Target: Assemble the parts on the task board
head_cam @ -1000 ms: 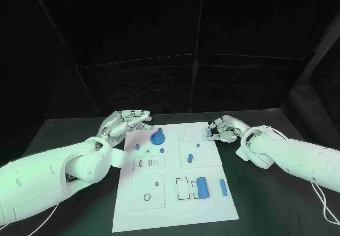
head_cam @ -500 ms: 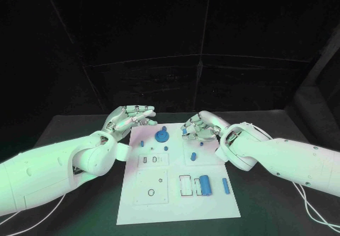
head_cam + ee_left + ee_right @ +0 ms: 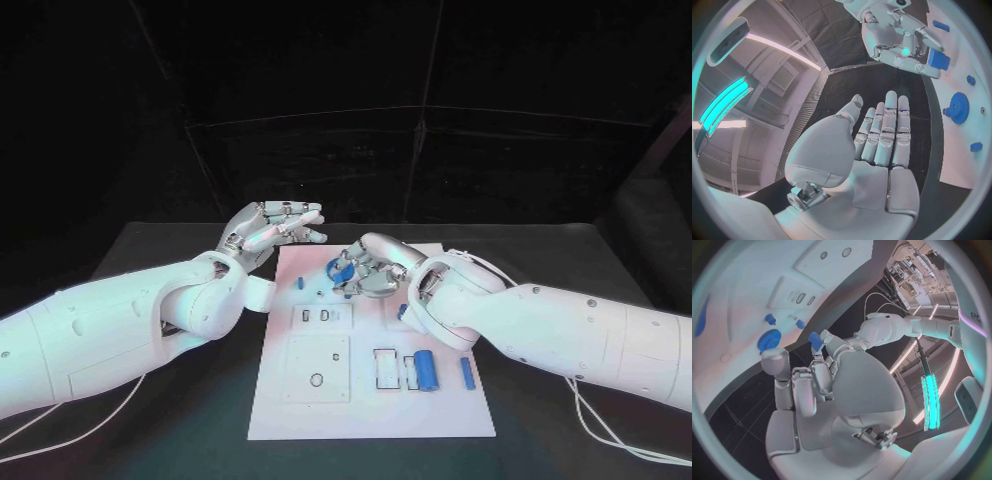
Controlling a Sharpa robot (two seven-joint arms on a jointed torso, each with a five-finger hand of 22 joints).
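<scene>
Right hand (image 3: 371, 268) pinched a blue part (image 3: 815, 340) over the board (image 3: 372, 400).
Left hand (image 3: 879, 145) lay flat, fingers together, empty; its wrist view showed the gear (image 3: 959, 107).

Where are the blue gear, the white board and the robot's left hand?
blue gear (image 3: 959, 107), left wrist view, toothed face.
task board (image 3: 368, 405), head view, bare near end.
left hand (image 3: 271, 230), head view, middle of the hand.

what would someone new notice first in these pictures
The right robot hand hangs over the far end of the white rectangular task board, pinching a small blue block-shaped part in its fingertips, close to a round blue toothed gear sitting on the board. The left robot hand floats beyond the board's far left corner, fingers straight and holding nothing. Near the board's near end, a blue cylinder lies beside a slim blue bar.
</scene>
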